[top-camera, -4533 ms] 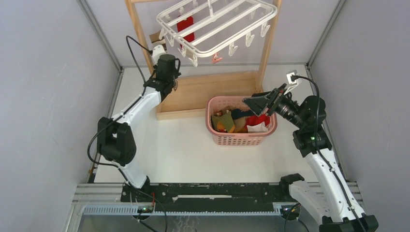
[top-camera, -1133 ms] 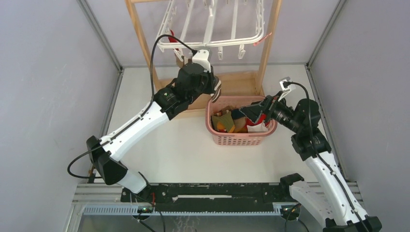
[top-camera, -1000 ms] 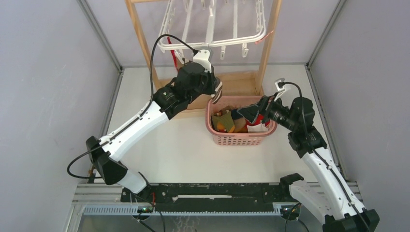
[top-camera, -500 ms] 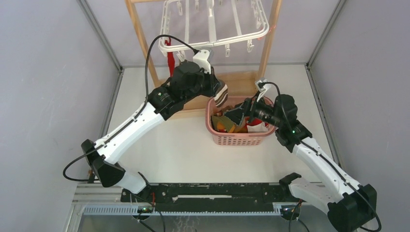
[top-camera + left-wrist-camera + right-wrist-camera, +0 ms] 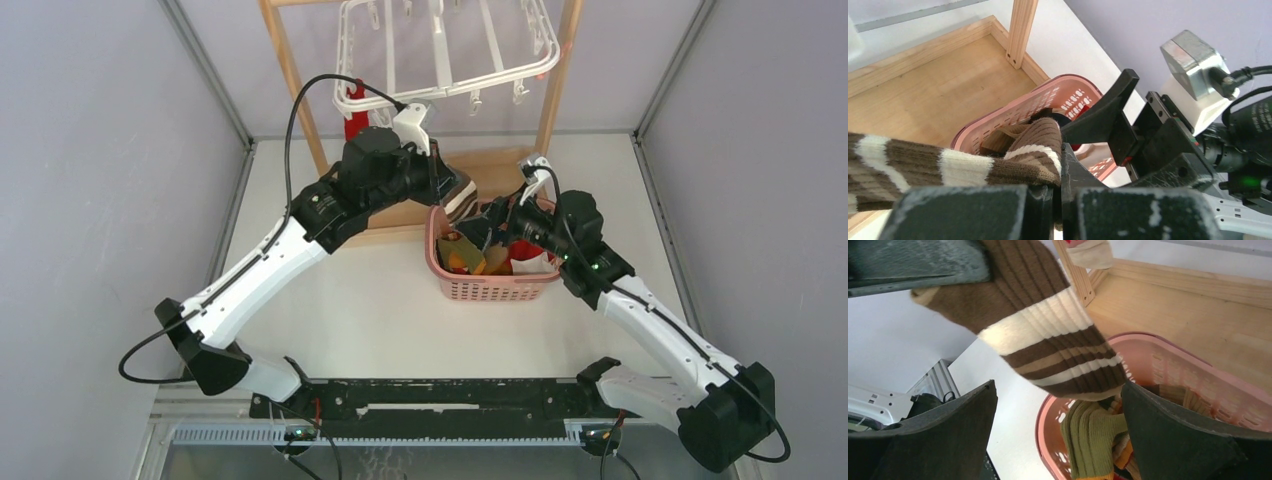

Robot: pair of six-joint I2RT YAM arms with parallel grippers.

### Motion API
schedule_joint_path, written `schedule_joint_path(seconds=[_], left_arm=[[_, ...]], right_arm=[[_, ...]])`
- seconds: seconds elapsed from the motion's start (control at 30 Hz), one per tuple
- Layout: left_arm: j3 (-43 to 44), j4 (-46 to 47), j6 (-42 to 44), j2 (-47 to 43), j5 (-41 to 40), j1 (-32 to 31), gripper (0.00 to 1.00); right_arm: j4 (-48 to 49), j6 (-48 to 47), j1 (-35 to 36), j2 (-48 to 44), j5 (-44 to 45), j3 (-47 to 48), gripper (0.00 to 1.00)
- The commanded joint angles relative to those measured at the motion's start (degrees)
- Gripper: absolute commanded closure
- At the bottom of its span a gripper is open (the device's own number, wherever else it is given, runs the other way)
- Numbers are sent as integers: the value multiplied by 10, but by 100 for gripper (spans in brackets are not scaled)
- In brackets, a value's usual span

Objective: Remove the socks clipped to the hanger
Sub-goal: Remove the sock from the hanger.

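The white hanger [image 5: 440,50] hangs in the wooden frame at the back. One red sock [image 5: 355,125] is still clipped at its left near corner. My left gripper [image 5: 452,188] is shut on a brown-and-white striped sock [image 5: 461,197] just above the back left rim of the pink basket [image 5: 500,290]. In the left wrist view the sock [image 5: 948,167] is pinched in that gripper [image 5: 1060,170]. My right gripper [image 5: 492,222] is open over the basket, close to the sock. In the right wrist view the sock [image 5: 1048,335] hangs just above that open gripper [image 5: 1058,390].
The basket [image 5: 1168,347] holds several socks, among them an olive one [image 5: 1088,430] and a red one [image 5: 528,248]. The wooden stand's base [image 5: 400,205] lies right behind the basket, and its posts [image 5: 285,60] flank the hanger. Grey walls close both sides.
My left arm has carried the striped sock from under the hanger to the basket's rim. My right arm has swung left and come down close to the sock. The hanger has swung back.
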Motion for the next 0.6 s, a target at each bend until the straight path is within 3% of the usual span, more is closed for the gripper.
schedule_joint_path(seconds=[0.0,0.33,0.57], left_arm=[[23,13,-12,-32,33,-2,100],[18,15,-23,-38,59,-1,100],[3,25,-27,-41,65,-1,100]], right_arm=[[39,-20,5,13,17,30,0],[70,-15,14,30,0,40,1],[79,-12,21,37,-15,49,6]])
